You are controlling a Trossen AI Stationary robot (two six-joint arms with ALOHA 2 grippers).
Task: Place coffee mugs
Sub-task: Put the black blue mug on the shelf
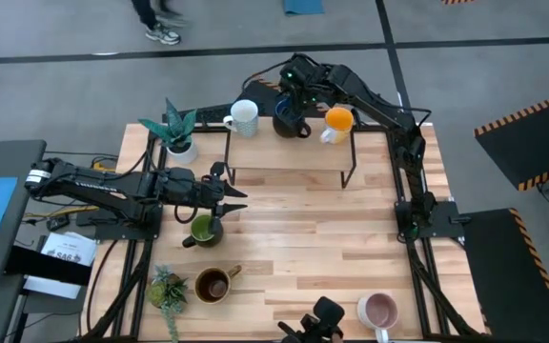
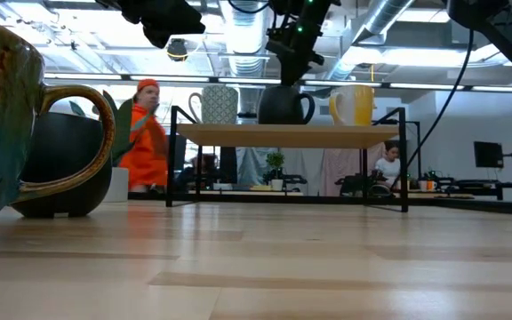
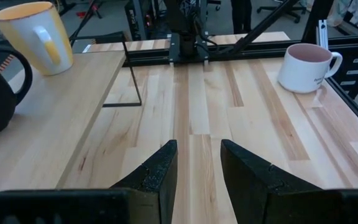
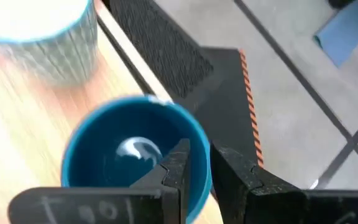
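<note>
- Fingers of my left gripper [image 1: 239,198] stand a little apart with only bare board between them, as my left wrist view shows [image 3: 197,177]; that gripper hovers over the left middle of the table [image 1: 294,229], just above the olive green mug [image 1: 204,229], which sits on the boards without being held.
- Near the left edge, the brown mug [image 1: 213,284] stands on the table beside a small spiky plant [image 1: 167,288]; it looms as a dark shape at the left of the low view [image 2: 56,169]; a leafy plant in a white pot [image 1: 177,133] stands at the far left corner.
- On the low wooden shelf [image 1: 289,152] at the far side, three mugs stand in a row: the white mug [image 1: 243,117] on the left, the dark blue mug [image 1: 289,122] in the middle, the orange mug [image 1: 337,121] on the right.
- My right gripper [image 1: 296,93] reaches over that shelf from the right; its fingers [image 4: 179,168] straddle the rim of the dark blue mug [image 4: 135,155], one inside and one outside, not yet closed onto its wall; the mug's base rests on the shelf in the low view [image 2: 284,105].
- At the near right corner the pink mug [image 1: 379,311] stands alone on the table, well apart from both grippers.
- Beyond the table, a person in orange [image 2: 145,133] shows in the low view.
</note>
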